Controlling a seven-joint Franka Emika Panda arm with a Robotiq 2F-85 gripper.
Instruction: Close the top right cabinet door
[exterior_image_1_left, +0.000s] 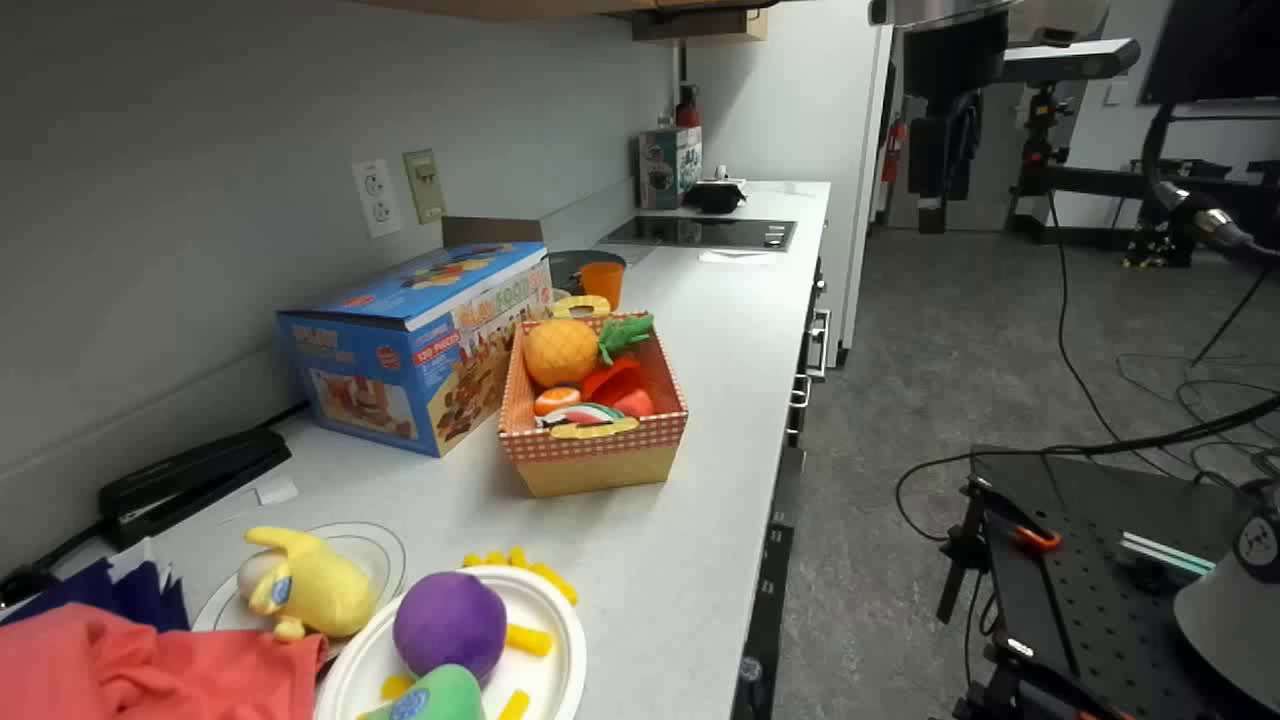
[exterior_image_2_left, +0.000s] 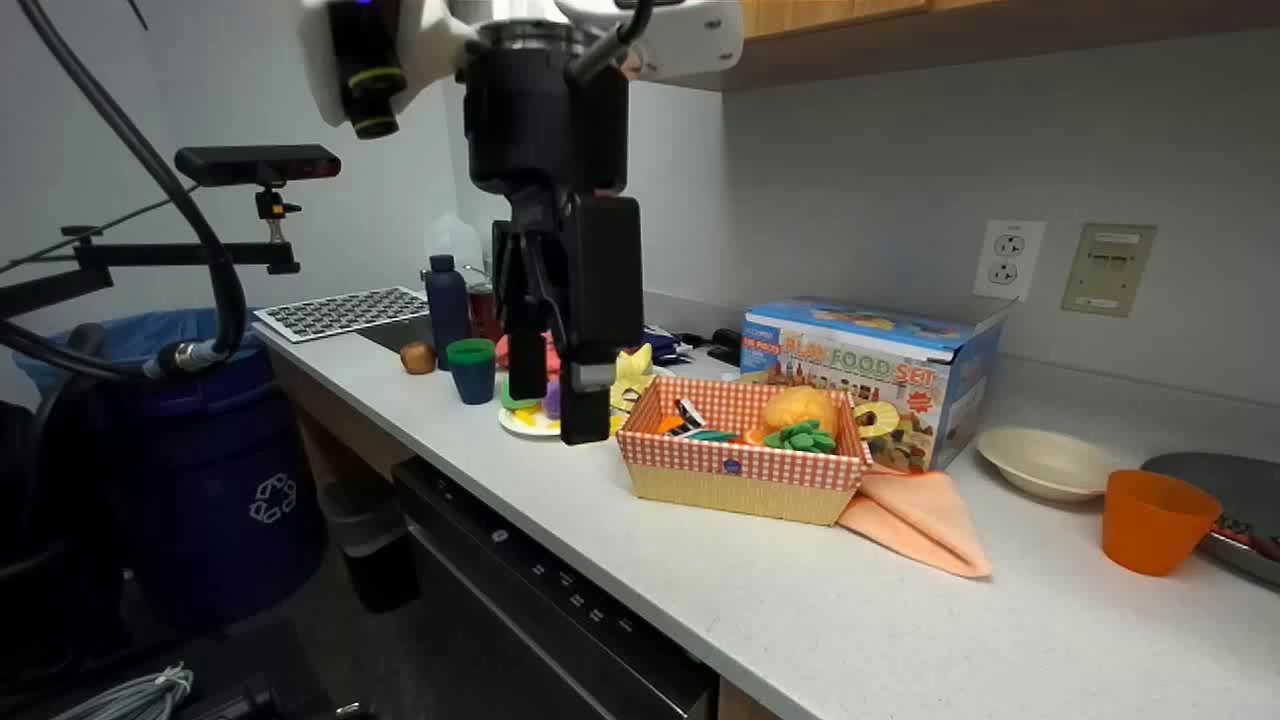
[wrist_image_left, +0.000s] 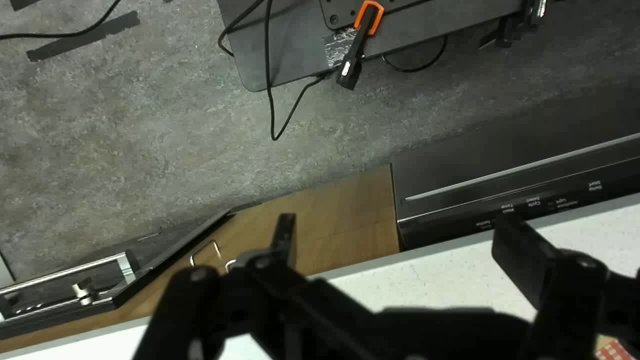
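Note:
The wooden upper cabinet shows only as a strip of its lower part and underside at the top of both exterior views (exterior_image_1_left: 520, 8) (exterior_image_2_left: 840, 16). The top right door itself cannot be made out, so whether it stands open or shut cannot be told. My gripper (exterior_image_2_left: 560, 390) points down in front of the counter, below the cabinet's level, touching nothing visible. In an exterior view it hangs just left of the centre, with its fingers overlapping. In the wrist view the gripper (wrist_image_left: 395, 232) has its fingers wide apart, with nothing between them.
The white counter (exterior_image_2_left: 1000, 630) carries a checked basket (exterior_image_2_left: 740, 490) of toy food, a play-food box (exterior_image_2_left: 860, 365), a plate (exterior_image_1_left: 575, 650) and an orange cup (exterior_image_2_left: 1150, 525). The dishwasher (wrist_image_left: 520, 145) and wooden lower cabinet (wrist_image_left: 340, 215) are below. Camera stands are near the arm.

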